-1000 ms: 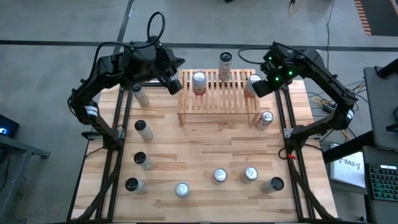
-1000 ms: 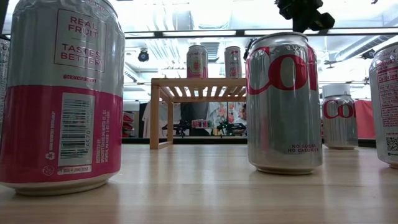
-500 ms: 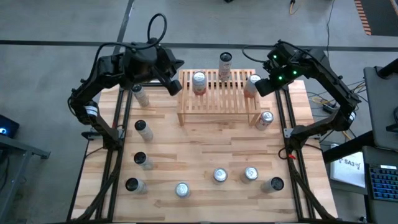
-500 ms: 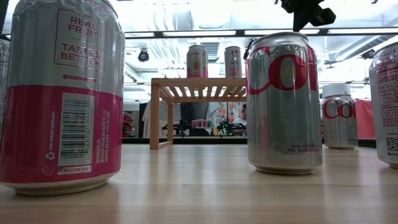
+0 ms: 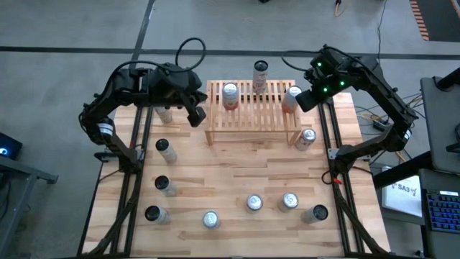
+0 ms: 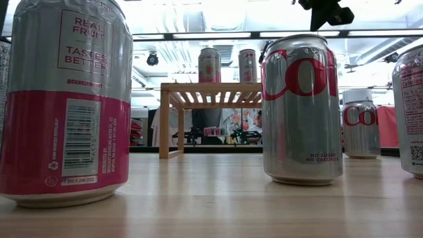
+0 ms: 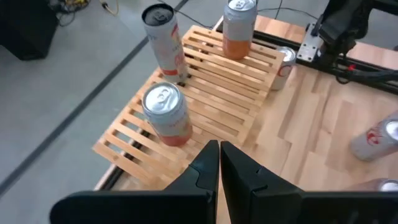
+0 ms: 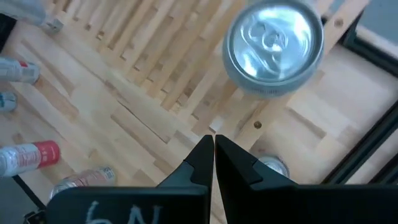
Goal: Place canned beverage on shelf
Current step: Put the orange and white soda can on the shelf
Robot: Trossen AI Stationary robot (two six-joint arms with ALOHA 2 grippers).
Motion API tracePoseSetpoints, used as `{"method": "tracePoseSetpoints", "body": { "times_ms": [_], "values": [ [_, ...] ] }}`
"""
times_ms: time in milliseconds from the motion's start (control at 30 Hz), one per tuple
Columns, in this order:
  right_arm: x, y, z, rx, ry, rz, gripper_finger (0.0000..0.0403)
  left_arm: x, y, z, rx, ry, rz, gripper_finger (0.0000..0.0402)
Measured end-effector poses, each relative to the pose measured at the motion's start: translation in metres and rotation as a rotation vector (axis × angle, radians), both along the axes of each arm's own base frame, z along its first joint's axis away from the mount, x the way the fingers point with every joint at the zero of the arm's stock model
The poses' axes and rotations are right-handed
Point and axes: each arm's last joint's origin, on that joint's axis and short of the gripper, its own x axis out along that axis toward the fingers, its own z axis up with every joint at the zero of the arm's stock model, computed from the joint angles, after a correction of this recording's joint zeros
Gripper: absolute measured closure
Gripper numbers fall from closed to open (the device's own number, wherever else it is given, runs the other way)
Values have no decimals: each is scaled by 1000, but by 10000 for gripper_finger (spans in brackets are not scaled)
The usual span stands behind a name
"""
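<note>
The shelf, a low slatted wooden rack, stands at the table's far middle on its short legs. Three cans stand upright on its slats: one at the left, one at the far edge, one at the right end. My left gripper hangs shut and empty just off the shelf's left end. My right gripper hovers shut and empty above the shelf's right end, beside the right can.
Several more cans stand on the wooden tabletop: along the left side, across the near part, and one by the shelf's right leg. In the low view two big cans stand close to the camera.
My left gripper has come down and toward the table's near edge, from over the shelf's far left corner to beside its left end, rolling and tipping as it went. Both grippers have stayed shut. The cans and the shelf have not moved.
</note>
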Motion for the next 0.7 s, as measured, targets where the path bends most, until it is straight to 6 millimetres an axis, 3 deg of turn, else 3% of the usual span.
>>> {"method": "tracePoseSetpoints", "body": {
  "times_ms": [100, 267, 367, 500, 700],
  "values": [
    [0, -2, 10, -116, -19, -11, 394, 0, -3, 0, -19, -6, 7, 402],
    [-2, -13, 31, -464, 25, -123, 394, 1, -5, -1, -42, -19, 17, 402],
    [-3, -25, 34, -595, 84, -133, 394, 1, -6, -1, -64, -33, 35, 402],
    [-2, -46, 22, -581, 135, -26, 394, 1, -8, -1, -83, -44, 47, 402],
    [-6, -70, 6, -556, -17, 65, 394, 2, -17, -1, -90, -47, 19, 402]
  ]
}}
